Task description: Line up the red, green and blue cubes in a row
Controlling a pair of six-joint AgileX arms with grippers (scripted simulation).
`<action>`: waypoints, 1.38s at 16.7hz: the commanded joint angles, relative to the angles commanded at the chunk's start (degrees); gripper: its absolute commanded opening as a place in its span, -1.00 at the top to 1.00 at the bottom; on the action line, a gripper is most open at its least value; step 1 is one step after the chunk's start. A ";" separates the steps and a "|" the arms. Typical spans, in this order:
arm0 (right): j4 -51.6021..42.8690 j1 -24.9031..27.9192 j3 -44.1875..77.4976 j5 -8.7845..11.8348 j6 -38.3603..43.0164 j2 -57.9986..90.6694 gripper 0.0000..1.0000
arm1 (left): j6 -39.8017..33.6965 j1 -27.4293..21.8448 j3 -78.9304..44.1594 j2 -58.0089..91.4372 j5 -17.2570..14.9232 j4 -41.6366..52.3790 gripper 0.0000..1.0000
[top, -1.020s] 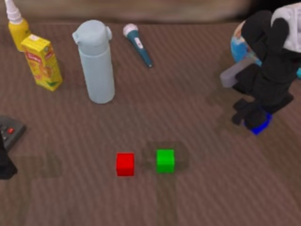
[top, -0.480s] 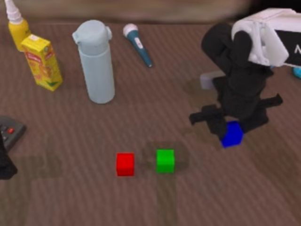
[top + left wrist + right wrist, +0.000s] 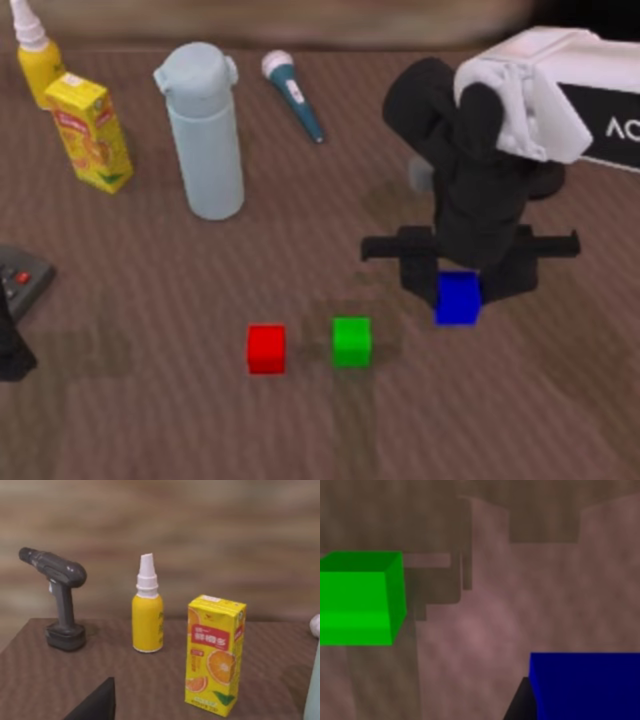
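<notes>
Blue cube (image 3: 457, 298) sits clamped in the right gripper (image 3: 458, 290), whose dark fingers close on it from either side; whether it rests on the table or is held just above it cannot be told. It lies to the right of the green cube (image 3: 351, 341) and slightly farther back, clearly apart from it. Green cube and red cube (image 3: 266, 349) stand on the brown table (image 3: 150, 420) side by side, near each other but not touching, red on the left. From the right wrist view, the blue cube (image 3: 585, 685) fills the near corner, one dark finger edge showing beside it, with the green cube (image 3: 360, 597) farther off on the table surface.

Left gripper (image 3: 12, 350) is parked at the table's left edge; its fingers cannot be judged. Behind the cubes stand a pale bottle (image 3: 203, 130), a yellow juice carton (image 3: 88, 130), a yellow squeeze bottle (image 3: 35, 55) and a teal microphone (image 3: 293, 96). The left wrist view shows the carton (image 3: 214, 652), the squeeze bottle (image 3: 147, 610) and a dark power drill (image 3: 60, 597) standing on the table
</notes>
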State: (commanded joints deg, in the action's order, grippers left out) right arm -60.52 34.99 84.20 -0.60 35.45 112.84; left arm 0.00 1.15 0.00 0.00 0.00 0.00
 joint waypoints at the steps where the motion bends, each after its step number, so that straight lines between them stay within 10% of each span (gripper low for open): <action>1: 0.00 0.00 0.00 0.00 0.00 0.00 1.00 | 0.00 0.00 0.00 0.00 0.00 0.00 -1.00; 17: 14.38 0.22 -8.72 -0.04 0.30 5.66 1.00 | 0.00 0.00 0.00 0.00 0.00 0.00 -1.00; 23: 14.38 0.22 -8.72 -0.04 0.30 5.66 0.10 | 0.00 0.00 0.00 0.00 0.00 0.00 -1.00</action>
State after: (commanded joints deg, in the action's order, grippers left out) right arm -46.15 35.21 75.48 -0.64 35.75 118.50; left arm 0.00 1.15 0.00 0.00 0.00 0.00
